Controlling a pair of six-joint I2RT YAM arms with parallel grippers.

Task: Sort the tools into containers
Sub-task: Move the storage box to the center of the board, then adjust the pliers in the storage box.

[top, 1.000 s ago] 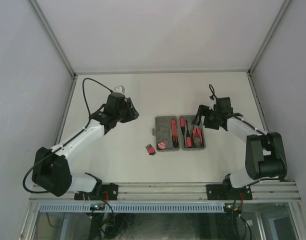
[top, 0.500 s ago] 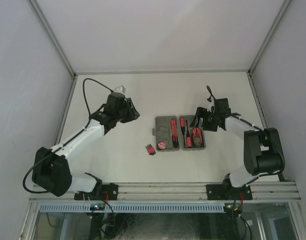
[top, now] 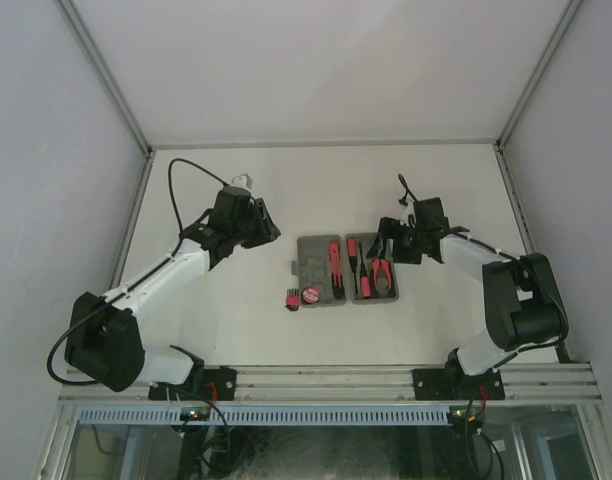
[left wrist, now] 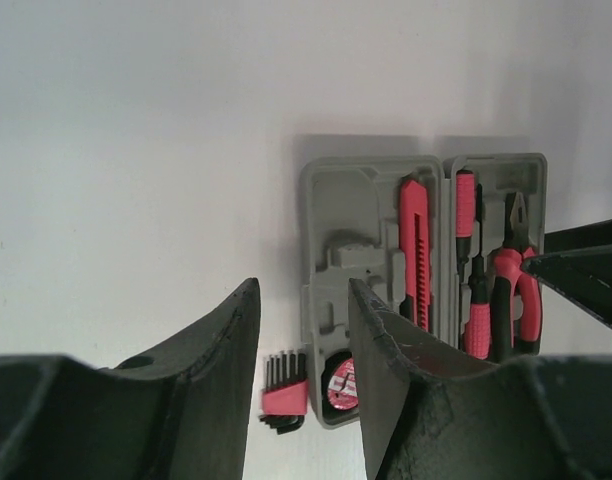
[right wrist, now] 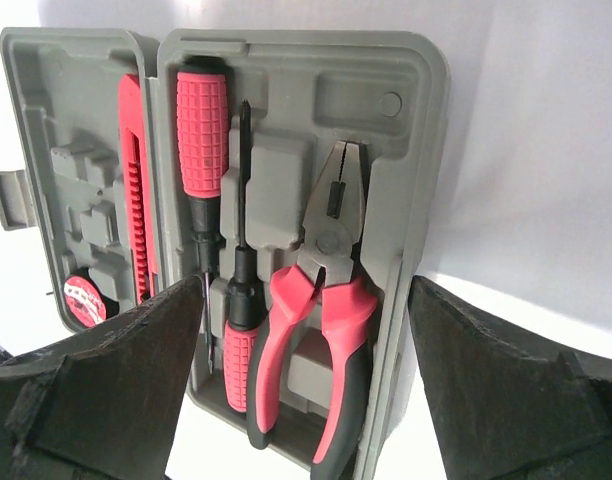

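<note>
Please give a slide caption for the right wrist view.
Open right gripper facing the grey tool case, red-handled pliers and screwdrivers seated inside.

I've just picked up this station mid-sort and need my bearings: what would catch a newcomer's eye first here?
The open grey plastic hinged tool case at the centre of the white table, its recesses holding red-handled pliers, red-handled screwdrivers and a red utility knife. A small red-black hex key set lies outside it by its near left corner. The right gripper hangs wide open over the case's right half; the left gripper hovers off to the left.
</note>
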